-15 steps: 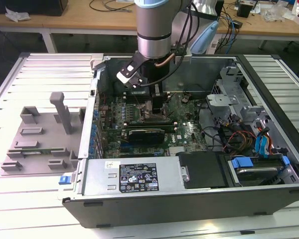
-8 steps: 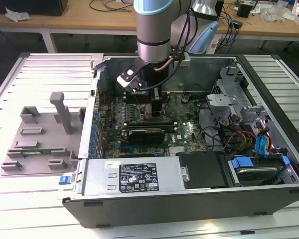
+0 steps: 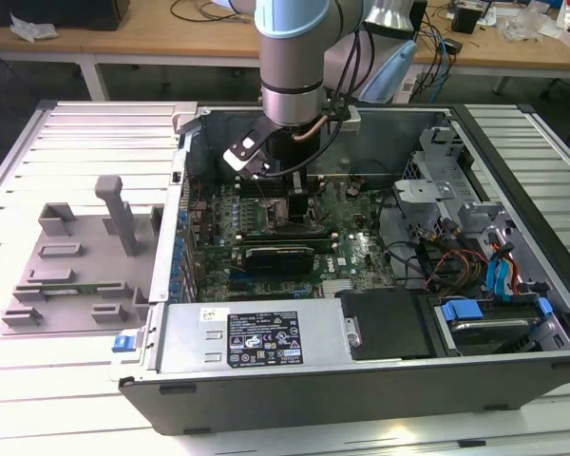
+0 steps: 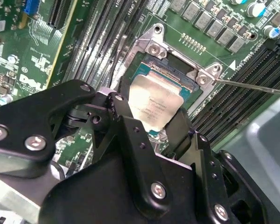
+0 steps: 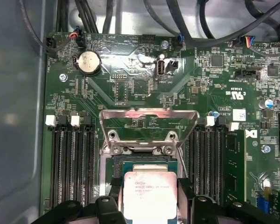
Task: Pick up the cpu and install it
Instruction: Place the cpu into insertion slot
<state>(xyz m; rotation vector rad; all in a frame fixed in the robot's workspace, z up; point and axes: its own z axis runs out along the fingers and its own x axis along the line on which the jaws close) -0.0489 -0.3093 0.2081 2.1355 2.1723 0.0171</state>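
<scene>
1. Pincer (image 4: 150, 122) clamped on cpu (image 4: 155, 99); socket (image 5: 139, 161) just beneath it, cpu seemingly not yet seated.
2. Risk: lowered tilted or off-square, cpu could jam and damage socket; a slipping grip would drop it askew.

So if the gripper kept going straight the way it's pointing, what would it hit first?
Most likely the open socket on the motherboard. The gripper points down at it holding the chip, so the chip would touch first; the gap is hard to judge.
</scene>
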